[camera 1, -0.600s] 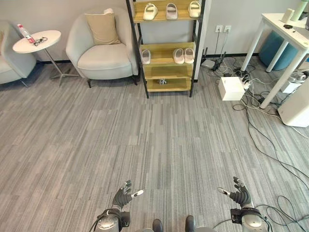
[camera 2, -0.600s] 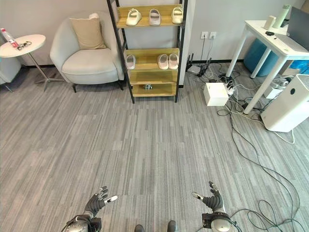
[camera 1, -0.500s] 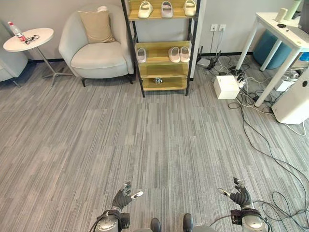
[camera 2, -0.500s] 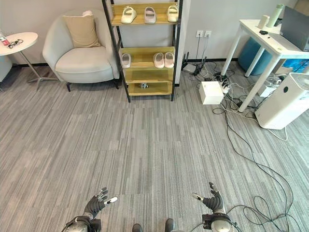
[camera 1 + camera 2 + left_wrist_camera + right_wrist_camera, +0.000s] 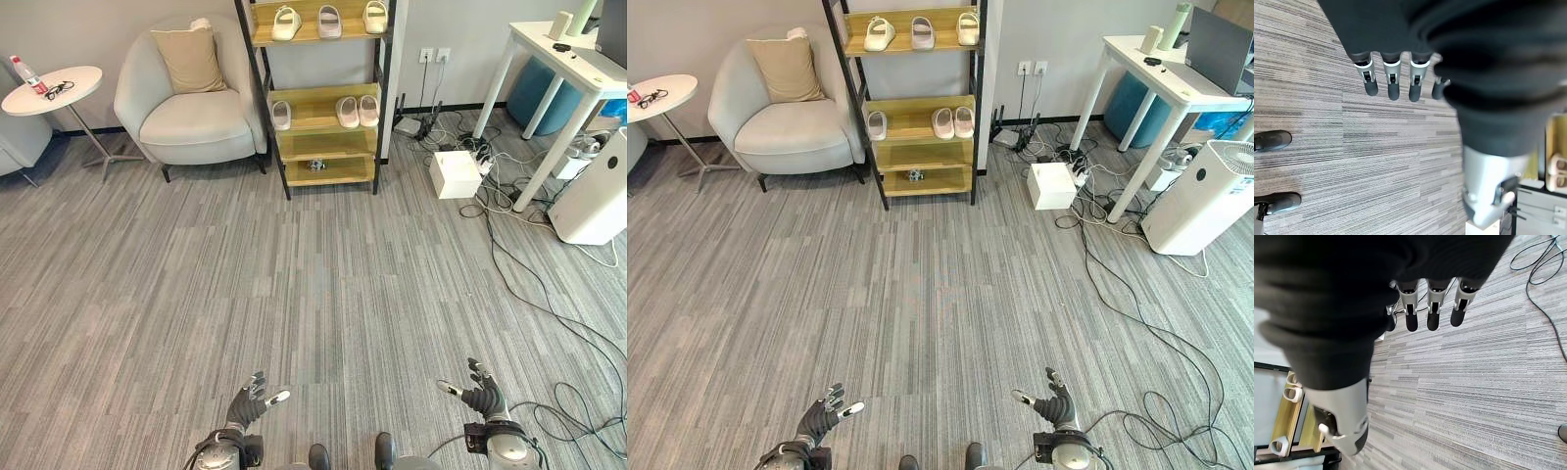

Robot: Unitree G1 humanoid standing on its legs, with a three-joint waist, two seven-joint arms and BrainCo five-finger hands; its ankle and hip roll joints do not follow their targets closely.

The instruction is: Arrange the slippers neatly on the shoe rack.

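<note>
Slippers rest on a shoe rack [image 5: 323, 93] of black uprights and wooden shelves, standing against the far wall, well apart from both hands. On the top shelf lie three: a cream slipper [image 5: 286, 21] at the left, a pale grey slipper [image 5: 330, 20] in the middle, and another cream slipper [image 5: 374, 16] at the right. On the second shelf a single white slipper [image 5: 281, 115] sits at the left end, apart from a pair of pinkish slippers [image 5: 353, 111] placed side by side towards the right. A small dark object [image 5: 316, 165] lies on a lower shelf; what it is cannot be told.

Left hand [image 5: 247, 404] hovers high over the grey striped carpet [image 5: 294, 294] at the near edge of the scene, fingers [image 5: 1393, 78] straight and spread, thumb out to the side, holding nothing. Right hand [image 5: 479, 396] hovers likewise at the near right, fingers [image 5: 1432, 308] extended and apart, palm empty.

Beside the rack to the left stands a pale armchair [image 5: 191, 108] with a beige cushion [image 5: 188, 59], and further left a round white side table [image 5: 54, 90]. To the right of the rack are a white box [image 5: 454, 174] on the floor among loose cables [image 5: 529, 264], a white desk [image 5: 568, 69], and a white appliance [image 5: 600, 191].
</note>
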